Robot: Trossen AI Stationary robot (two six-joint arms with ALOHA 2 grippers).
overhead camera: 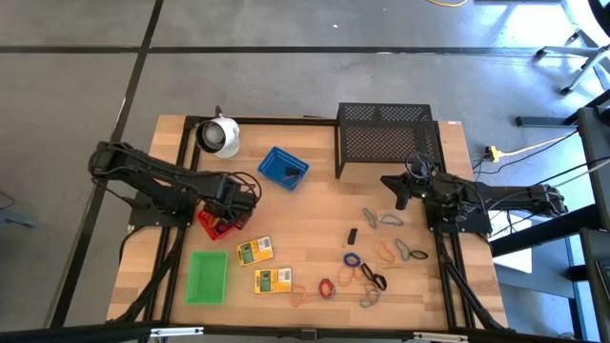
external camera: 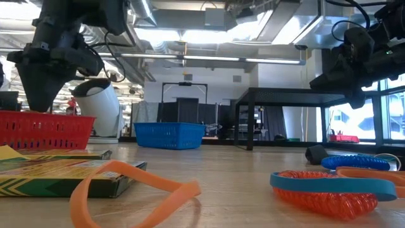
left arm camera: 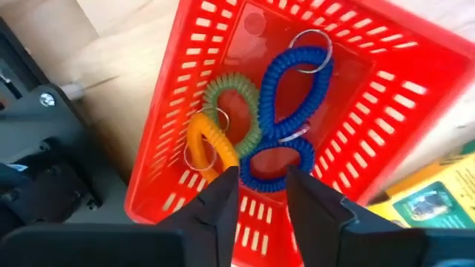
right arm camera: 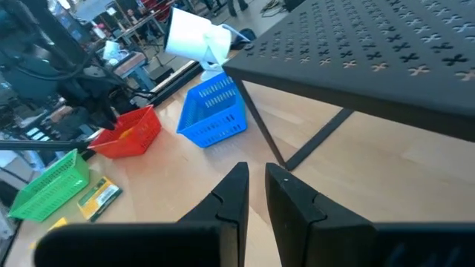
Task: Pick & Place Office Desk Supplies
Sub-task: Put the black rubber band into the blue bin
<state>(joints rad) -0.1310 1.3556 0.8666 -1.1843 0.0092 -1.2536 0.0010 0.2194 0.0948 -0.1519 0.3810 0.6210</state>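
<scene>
Now | blue coil (left arm camera: 291, 111) | lengthwise along red tray (left arm camera: 401, 96)

A light wooden tabletop (overhead camera: 315, 219) in a black metal frame stands on a grey concrete floor (overhead camera: 286, 57) crossed by dark seams. Beyond it, long ceiling strip lights (external camera: 209, 58) glow over a workshop hall, with bright windows (external camera: 354, 123) on one side.
</scene>
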